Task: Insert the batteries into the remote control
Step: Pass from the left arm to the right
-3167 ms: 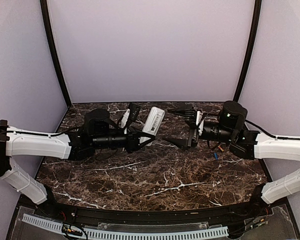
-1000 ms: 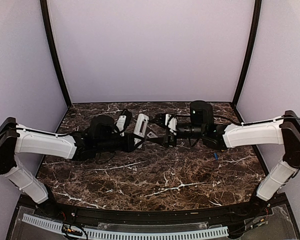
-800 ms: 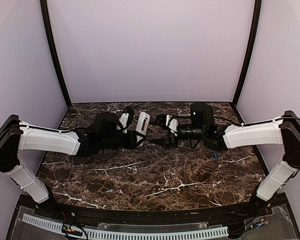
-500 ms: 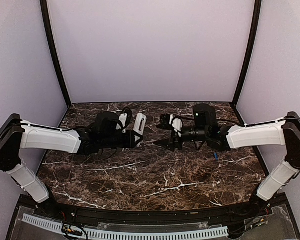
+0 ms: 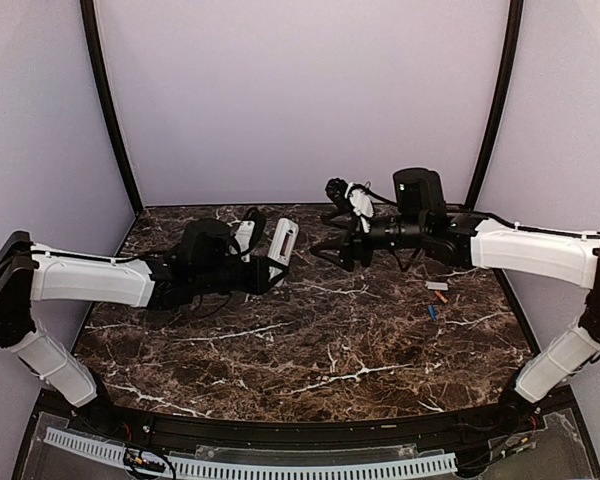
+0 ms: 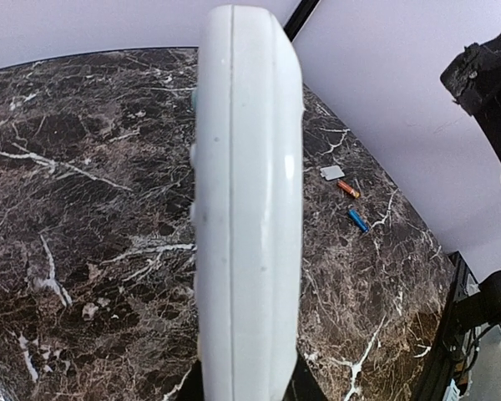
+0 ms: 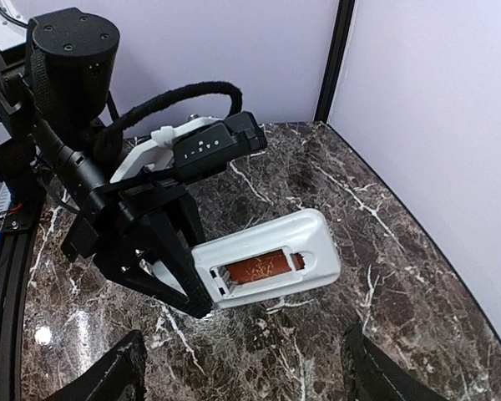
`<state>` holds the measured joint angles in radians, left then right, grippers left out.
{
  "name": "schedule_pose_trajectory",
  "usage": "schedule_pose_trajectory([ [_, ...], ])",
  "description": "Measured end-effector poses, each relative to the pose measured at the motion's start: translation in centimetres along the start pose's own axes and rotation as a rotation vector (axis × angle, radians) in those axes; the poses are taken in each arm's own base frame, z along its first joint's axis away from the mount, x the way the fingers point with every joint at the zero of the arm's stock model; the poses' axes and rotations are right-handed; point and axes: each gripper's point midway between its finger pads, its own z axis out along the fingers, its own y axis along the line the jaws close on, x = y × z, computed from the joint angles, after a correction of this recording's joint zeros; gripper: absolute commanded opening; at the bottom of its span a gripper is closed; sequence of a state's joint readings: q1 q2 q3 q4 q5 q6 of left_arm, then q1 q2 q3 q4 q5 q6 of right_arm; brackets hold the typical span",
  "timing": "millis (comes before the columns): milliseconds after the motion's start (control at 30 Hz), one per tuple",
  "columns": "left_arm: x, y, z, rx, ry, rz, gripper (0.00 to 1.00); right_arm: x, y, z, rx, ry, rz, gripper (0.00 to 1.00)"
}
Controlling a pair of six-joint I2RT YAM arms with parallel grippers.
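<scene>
Left arm stretches low toward centre, left gripper (image 5: 268,268) clamped on the upright remote control (image 5: 281,242). Right arm reaches left, raised, right gripper (image 7: 246,380) spread wide. Both batteries (image 6: 358,220) lie on the table (image 5: 310,350) at right.

White remote control (image 6: 246,209) edge-on, marble table (image 6: 92,209) behind — orange battery (image 6: 347,189), blue battery (image 6: 358,220), perhaps a cover plate (image 6: 332,173)

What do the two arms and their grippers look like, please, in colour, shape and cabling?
Both the left arm and right arm have white tubular shells with black joints and wrists. Black cables loop along them. The left gripper and right gripper are black, each with two tapered fingers.
</scene>
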<state>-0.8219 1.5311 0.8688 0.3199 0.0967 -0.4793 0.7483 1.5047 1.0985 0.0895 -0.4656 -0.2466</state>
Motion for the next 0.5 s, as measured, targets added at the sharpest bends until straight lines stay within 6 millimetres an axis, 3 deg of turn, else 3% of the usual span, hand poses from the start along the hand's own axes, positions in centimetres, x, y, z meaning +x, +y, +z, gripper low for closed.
schedule_pose_trajectory([
  [133,-0.5,-1.3,-0.9,0.052,0.007,0.068,0.0,-1.7,1.1,-2.3,-0.015,-0.003,-0.179,0.88],
  [300,-0.4,-4.0,-1.6,0.174,0.084,0.165,0.0,-3.1,3.9,-5.1,-0.037,-0.037,-0.577,0.92],
  [400,-0.6,-6.0,-2.2,0.253,0.154,0.198,0.0,-3.2,5.3,-5.1,-0.048,-0.017,-0.789,0.92],
  [500,-0.6,-7.7,-2.5,0.326,0.222,0.209,0.0,-2.2,5.9,-3.6,-0.057,0.058,-0.978,0.93],
])
